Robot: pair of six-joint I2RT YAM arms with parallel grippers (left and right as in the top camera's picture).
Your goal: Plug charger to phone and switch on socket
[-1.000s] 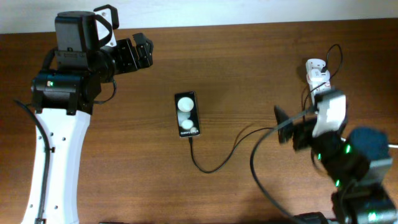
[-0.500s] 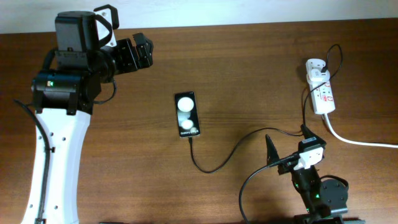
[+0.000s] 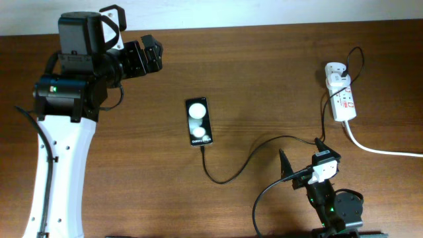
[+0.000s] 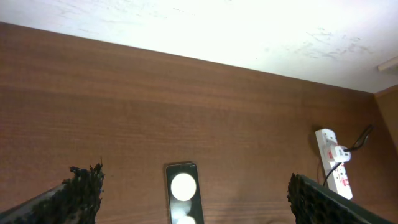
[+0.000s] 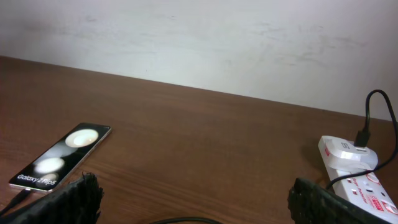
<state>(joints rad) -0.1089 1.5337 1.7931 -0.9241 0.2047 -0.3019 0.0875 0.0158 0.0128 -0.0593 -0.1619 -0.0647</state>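
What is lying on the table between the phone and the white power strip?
Bare table between phone and socket, the overhead view shows; the charger cable curves by lower down.

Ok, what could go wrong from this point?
1. The charger runs close past the open right end effector. A move there might snag it and drag the phone or pull the plug tip loose.
2. The same cable loops over the socket, so reaching for the switch could catch it. The switch is too small here to tell whether it is on.
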